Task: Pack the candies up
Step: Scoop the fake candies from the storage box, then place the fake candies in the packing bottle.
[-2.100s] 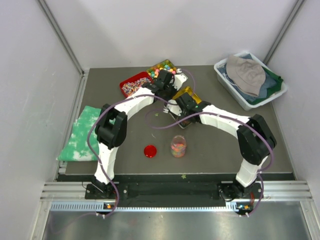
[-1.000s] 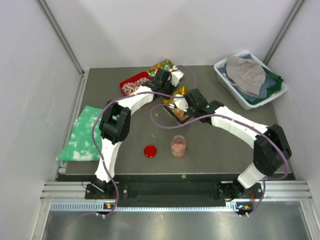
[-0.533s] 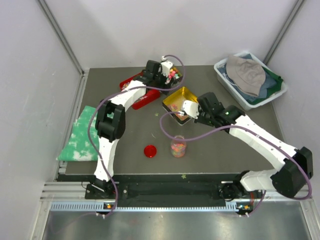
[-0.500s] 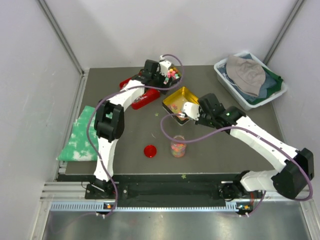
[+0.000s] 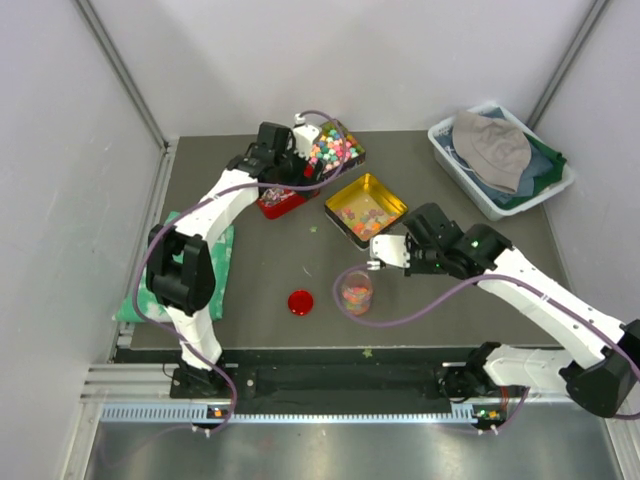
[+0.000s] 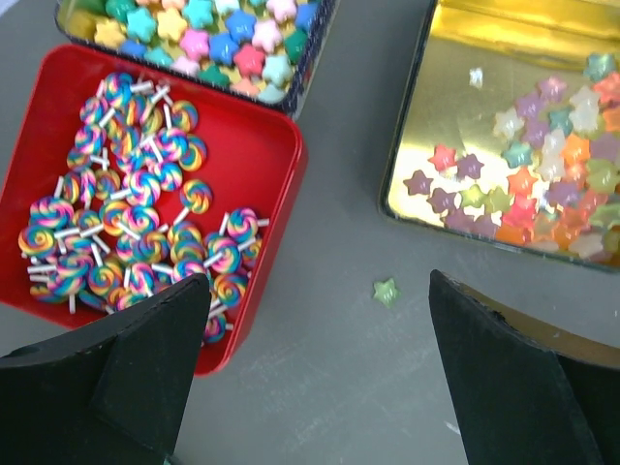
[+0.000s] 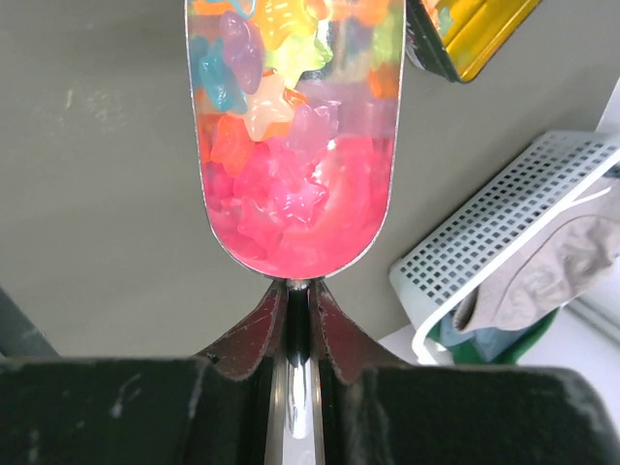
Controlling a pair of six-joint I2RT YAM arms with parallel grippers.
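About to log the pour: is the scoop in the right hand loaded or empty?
Loaded. The right wrist view shows the scoop heaped with pink, orange and yellow candies; the right hand grips its handle.

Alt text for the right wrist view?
The right gripper is shut on a metal spoon full of colourful star-shaped candies, above the grey table. A gold tin corner and a white basket lie at right.

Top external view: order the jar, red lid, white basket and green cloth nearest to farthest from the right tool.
1. jar, beside the right tool.
2. red lid, farther left.
3. white basket, back right.
4. green cloth, far left.
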